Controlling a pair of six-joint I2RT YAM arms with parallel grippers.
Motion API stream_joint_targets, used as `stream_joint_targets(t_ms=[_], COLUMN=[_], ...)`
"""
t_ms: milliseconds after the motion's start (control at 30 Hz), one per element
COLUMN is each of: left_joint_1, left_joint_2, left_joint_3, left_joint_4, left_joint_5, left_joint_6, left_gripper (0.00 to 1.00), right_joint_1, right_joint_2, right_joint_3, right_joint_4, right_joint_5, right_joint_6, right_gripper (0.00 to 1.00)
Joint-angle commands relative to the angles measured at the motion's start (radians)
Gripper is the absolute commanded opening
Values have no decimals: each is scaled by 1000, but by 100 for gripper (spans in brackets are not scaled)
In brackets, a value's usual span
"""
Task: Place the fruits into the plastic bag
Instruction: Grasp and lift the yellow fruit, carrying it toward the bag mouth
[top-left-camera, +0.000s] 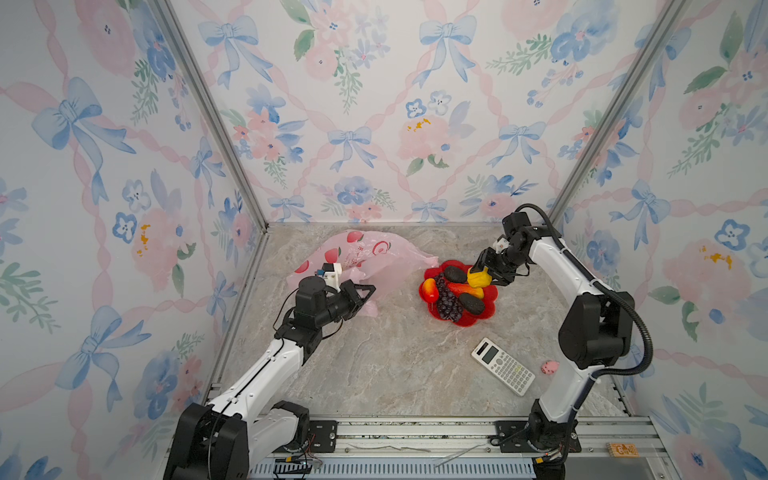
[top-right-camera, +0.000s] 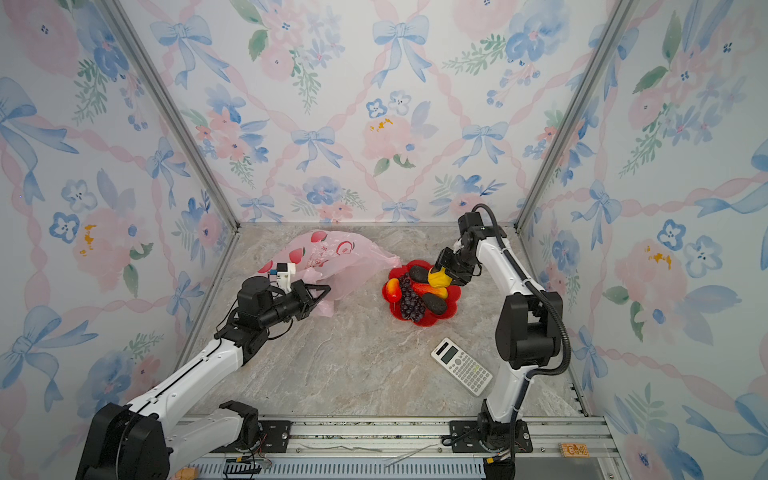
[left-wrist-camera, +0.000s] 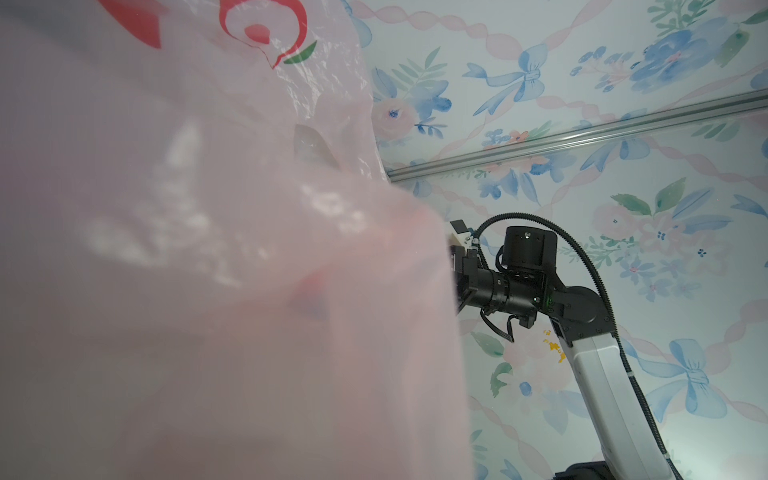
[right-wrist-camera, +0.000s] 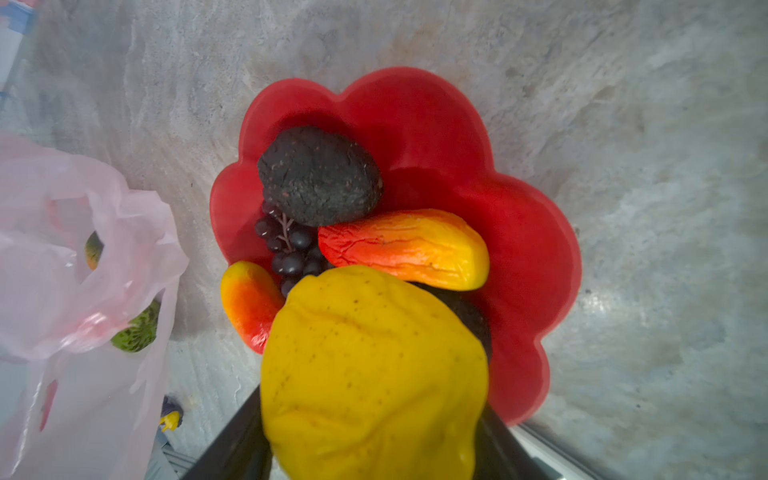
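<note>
Right gripper (top-left-camera: 478, 272) clamped on lemon (right-wrist-camera: 374, 365) just above red plate (top-left-camera: 492, 296); 2 avocados (top-left-camera: 455, 274), 2 mangoes (top-left-camera: 429, 289), grape bunch (top-left-camera: 449, 303) on plate. Left gripper (top-left-camera: 368, 292) pinched shut on plastic bag (top-left-camera: 365, 253) edge, left of plate.

A: What are we looking at on the marbled surface (top-left-camera: 365, 374)?
B: We are seeing a red flower-shaped plate (top-left-camera: 490, 309) sitting right of the middle. Nearer the front, a white calculator (top-left-camera: 503, 372) is lying face up, turned on a slant, apart from the plate.
A: And beside it?
B: We are spotting a tiny pink pig figure (top-left-camera: 549, 367) standing just to its right, not touching it. Floral wallpaper (top-left-camera: 374, 104) with blue bows is closing us in on three sides.
</note>
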Motion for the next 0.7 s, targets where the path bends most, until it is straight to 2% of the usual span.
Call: stream_joint_targets(t_ms=[0, 167, 367, 533, 667], left_joint_1=[8, 8, 4, -2, -7], left_joint_2=[-18, -29, -37, -56, -73], left_joint_3=[-6, -7, -3, -8, -16], left_joint_4=[17, 16, 16, 16, 16], left_joint_5=[19, 18, 21, 15, 9], left_joint_6=[23, 22, 21, 18, 11], left_gripper=[0, 0, 0, 0, 0], right_joint_1=[-7, 12, 59, 136, 228], right_joint_2=[-111, -248, -318, -310, -249], right_joint_3=[-69, -134, -117, -97, -47], right_joint_4=[59, 112, 165, 251, 306], right_joint_5=[-91, -158, -216, -249, -243], right_joint_6=[56, 131, 208, 294, 331], right_gripper=[51, 51, 50, 50, 50])
